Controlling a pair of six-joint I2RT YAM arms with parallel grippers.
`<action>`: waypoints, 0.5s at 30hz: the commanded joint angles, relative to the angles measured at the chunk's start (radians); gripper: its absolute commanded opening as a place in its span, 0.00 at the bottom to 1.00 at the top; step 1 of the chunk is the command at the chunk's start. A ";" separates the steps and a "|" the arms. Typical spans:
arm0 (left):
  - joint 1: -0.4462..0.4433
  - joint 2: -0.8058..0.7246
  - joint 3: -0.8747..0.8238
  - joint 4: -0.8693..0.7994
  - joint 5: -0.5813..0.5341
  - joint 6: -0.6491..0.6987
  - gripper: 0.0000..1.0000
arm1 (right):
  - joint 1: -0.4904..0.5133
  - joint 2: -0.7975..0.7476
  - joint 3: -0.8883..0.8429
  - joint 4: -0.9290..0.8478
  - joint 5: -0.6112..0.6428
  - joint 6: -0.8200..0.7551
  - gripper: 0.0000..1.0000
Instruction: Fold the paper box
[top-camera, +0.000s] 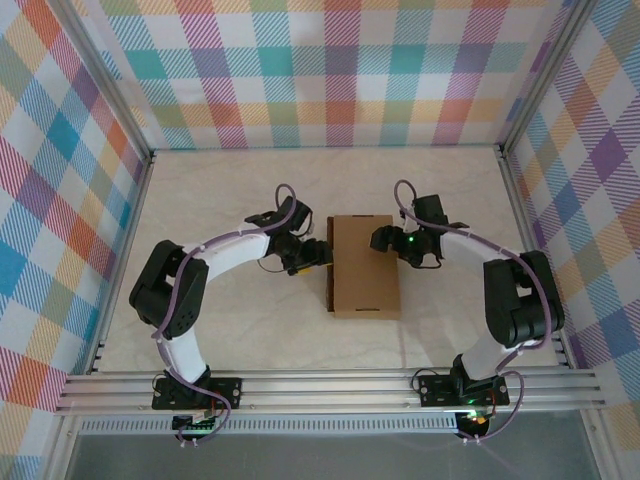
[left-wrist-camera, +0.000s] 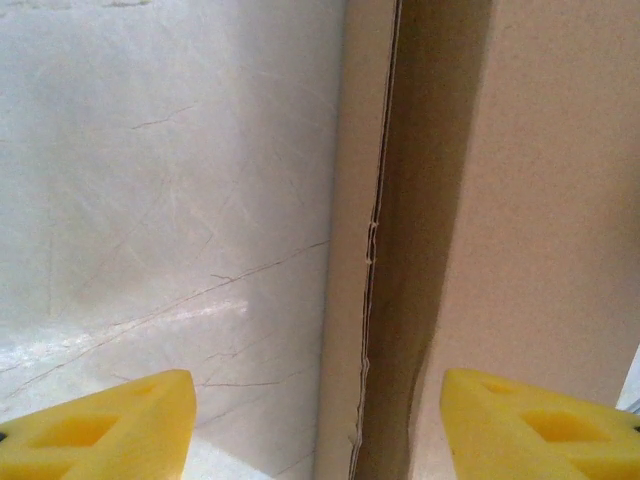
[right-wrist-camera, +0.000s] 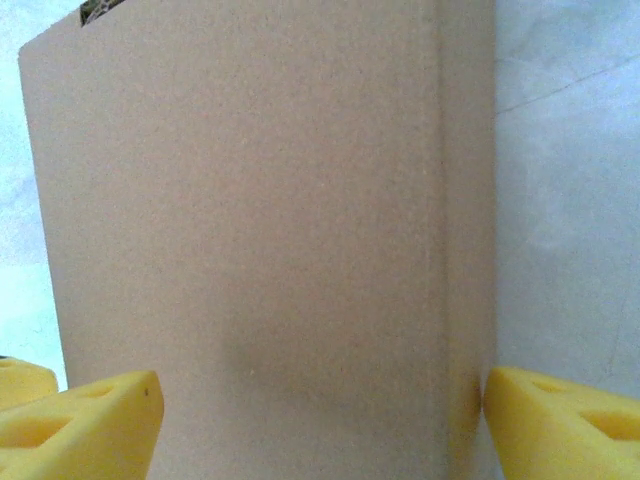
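Note:
The paper box (top-camera: 365, 265) is plain brown cardboard, closed into a flat-topped rectangle in the middle of the table. My left gripper (top-camera: 318, 254) sits at the box's left side, open; its yellow fingers (left-wrist-camera: 100, 435) frame the box's left edge seam (left-wrist-camera: 372, 250). My right gripper (top-camera: 382, 238) hovers over the box's upper right part, open. In the right wrist view the box's top panel (right-wrist-camera: 260, 230) spans the gap between the yellow fingertips (right-wrist-camera: 560, 425), which stand wide apart.
The table top (top-camera: 230, 200) is pale marble-patterned. Metal frame posts (top-camera: 128, 140) and checkered walls enclose it. An aluminium rail (top-camera: 330, 385) runs along the near edge by the arm bases.

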 joint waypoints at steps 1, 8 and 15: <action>0.018 -0.074 0.004 -0.065 -0.045 0.038 0.68 | 0.006 0.020 0.027 -0.034 0.027 -0.022 0.83; -0.002 -0.123 -0.093 0.031 0.077 -0.086 0.72 | 0.005 -0.035 0.005 -0.090 0.020 -0.015 0.84; -0.070 -0.172 -0.194 0.022 0.097 -0.147 0.64 | 0.006 -0.205 -0.130 -0.205 -0.043 -0.001 0.86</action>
